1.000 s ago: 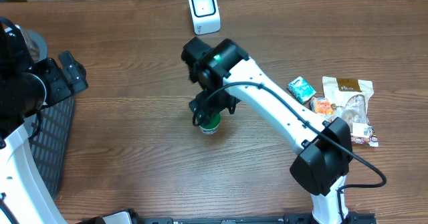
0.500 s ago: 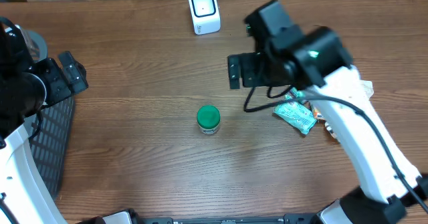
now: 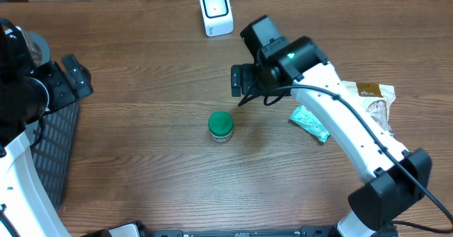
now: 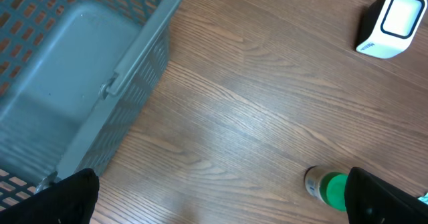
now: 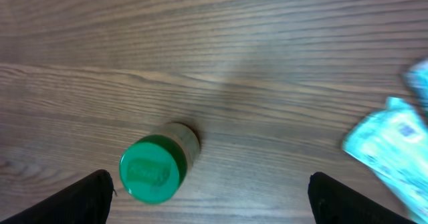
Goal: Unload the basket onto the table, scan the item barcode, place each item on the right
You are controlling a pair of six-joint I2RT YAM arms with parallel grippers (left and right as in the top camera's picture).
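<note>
Overhead, item: green-lidded jar [image 3: 221, 126] stands upright, alone at mid-table and touching nothing; probably the thing to scan
Overhead, right gripper [image 3: 241, 88]: hangs up and right of the jar, between it and the scanner [image 3: 216, 10]; jaws spread, nothing held
Overhead, scanner: white unit at the far edge, window facing up, so a barcode has to be turned toward it
Overhead, other goods: teal packet [image 3: 310, 122] and snack bag [image 3: 375, 99] lie at right, beside the right arm
Overhead, left gripper [image 3: 74, 78]: at far left by the basket [image 3: 49, 145]; jaws spread, empty
Left wrist: fingers [image 4: 70, 197] sit wide in the lower corners; basket below left, likely for finished goods; jar low right
Right wrist: fingers [image 5: 80, 197] wide apart; jar below, lid up, left of centre; barcode not visible
Surface: brown wood-grain table [image 3: 141, 173], flat, faint sheen
Room: only a cardboard-coloured strip beyond the far edge
</note>
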